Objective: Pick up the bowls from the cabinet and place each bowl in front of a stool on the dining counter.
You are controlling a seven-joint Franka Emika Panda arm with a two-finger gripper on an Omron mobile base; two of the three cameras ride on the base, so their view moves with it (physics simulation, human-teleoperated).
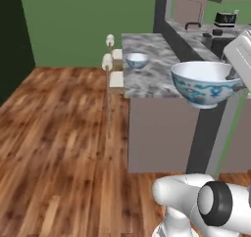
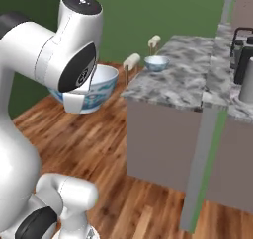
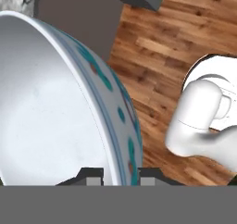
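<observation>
Gripper (image 3: 120, 179) fingers straddle the wall of the carried bowl (image 1: 206, 83), one dark tip inside the rim and one outside, so it is clamped on that bowl by the edge alone. The bowl hangs in the air, roughly upright, out past the near end of the dining counter (image 1: 157, 77) and above the wooden floor (image 1: 59, 133), not yet over the stone.

Biggest worry, as I judge it, is the counter itself. The bowl looks to ride only a little higher than the slab's top, and the near corner of the slab lies between it and any free spot, so a low or hurried approach could knock the bowl's base against the stone edge.

Next is the grip. A pinch on a thin, smooth porcelain rim leaves the weight hanging to one side; a sharp swing or a bump could make the bowl pivot or slip, and it would fall to the floor.

Then placement. A second bowl (image 1: 137, 60) already sits around the middle of the counter, beside the stools (image 1: 109, 62) that show past its left edge. Setting this one too close to it would leave two bowls at one seat; setting it too near the edge could let it tip off on release.
</observation>
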